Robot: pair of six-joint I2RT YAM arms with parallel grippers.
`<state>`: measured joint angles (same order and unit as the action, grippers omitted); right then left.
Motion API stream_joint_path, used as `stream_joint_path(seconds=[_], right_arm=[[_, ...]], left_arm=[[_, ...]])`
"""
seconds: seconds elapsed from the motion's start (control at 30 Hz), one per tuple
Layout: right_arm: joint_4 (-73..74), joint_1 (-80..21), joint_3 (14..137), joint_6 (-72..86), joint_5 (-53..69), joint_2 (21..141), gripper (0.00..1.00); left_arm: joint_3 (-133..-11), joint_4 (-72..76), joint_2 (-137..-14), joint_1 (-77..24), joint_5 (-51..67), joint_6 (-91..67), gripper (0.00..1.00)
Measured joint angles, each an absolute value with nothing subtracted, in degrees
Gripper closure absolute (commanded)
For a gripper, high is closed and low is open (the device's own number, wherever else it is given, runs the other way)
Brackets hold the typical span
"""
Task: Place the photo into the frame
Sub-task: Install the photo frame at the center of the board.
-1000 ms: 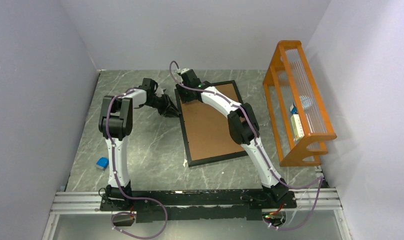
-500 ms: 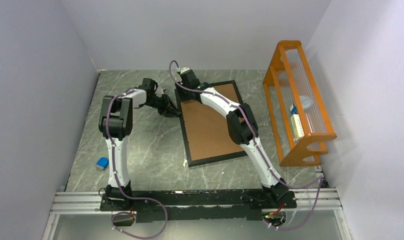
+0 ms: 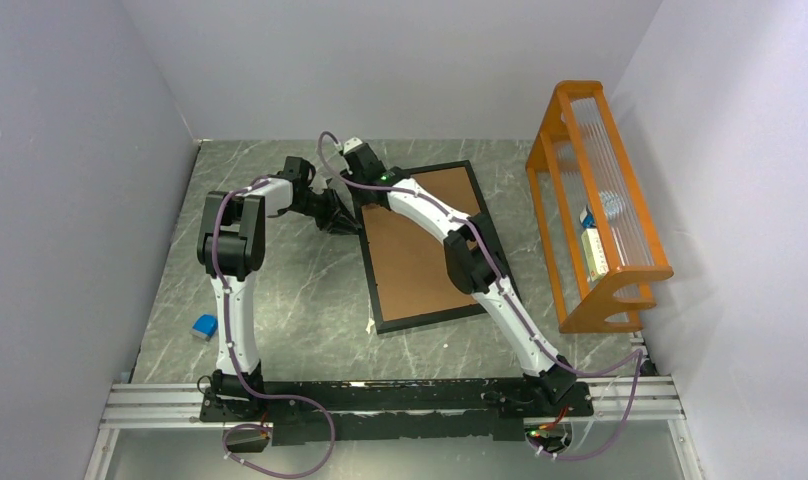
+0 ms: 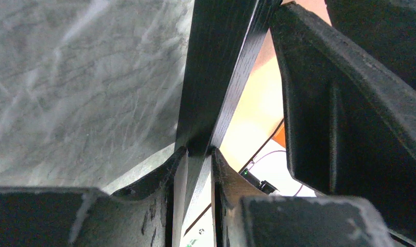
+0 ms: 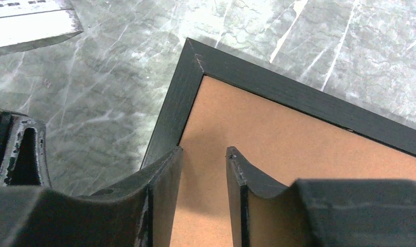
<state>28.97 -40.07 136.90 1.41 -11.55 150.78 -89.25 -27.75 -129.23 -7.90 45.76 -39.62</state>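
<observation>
Matt black frame; rough brown backing board; grey marbled tabletop; orange wooden rack

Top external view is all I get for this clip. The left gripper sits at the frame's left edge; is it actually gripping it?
Observer: Yes. In the left wrist view the left gripper is closed on the black rail of the frame, which runs between its fingers.
Operator: And the right gripper? I can't tell how it stands from above.
Observer: The right wrist view shows the right gripper open and holding nothing, over the backing board beside a frame corner.
Operator: Any photo visible close up?
Observer: No. Inside the frame only plain brown board shows.
</observation>
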Motion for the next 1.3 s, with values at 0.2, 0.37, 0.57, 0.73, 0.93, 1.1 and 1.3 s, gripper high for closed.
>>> stream_joint_path(seconds=[0.2,0.37,0.57,0.73,0.93,1.1,1.3], right_arm=[[30.6,-40.2,138.9,1.6,-11.5,151.8,0.71],[31.6,-38.6,139.6,5.6,-6.1,152.0,0.86],[34.1,-37.1,142.5,9.6,-0.7,153.3,1.00],[35.9,-37.0,143.9,11.5,-0.7,153.9,1.00],[36.6,-36.8,144.5,13.3,-0.6,154.2,1.00],[37.5,-35.9,145.6,14.4,2.0,154.8,1.00],[37.5,-35.2,145.2,17.6,3.7,154.7,1.00]], left_arm=[[-88.9,-27.3,-129.2,-7.8,46.1,-39.6,0.75],[-88.9,-27.3,-129.2,-7.8,46.2,-39.6,0.74],[-88.8,-27.2,-129.2,-7.8,46.3,-39.6,0.75],[-88.7,-27.1,-129.2,-7.8,46.3,-39.7,0.75],[-88.5,-26.8,-129.2,-7.7,46.5,-39.7,0.74],[-88.5,-26.8,-129.2,-7.7,46.5,-39.7,0.74],[-87.9,-26.2,-129.0,-7.7,46.5,-39.7,0.74]])
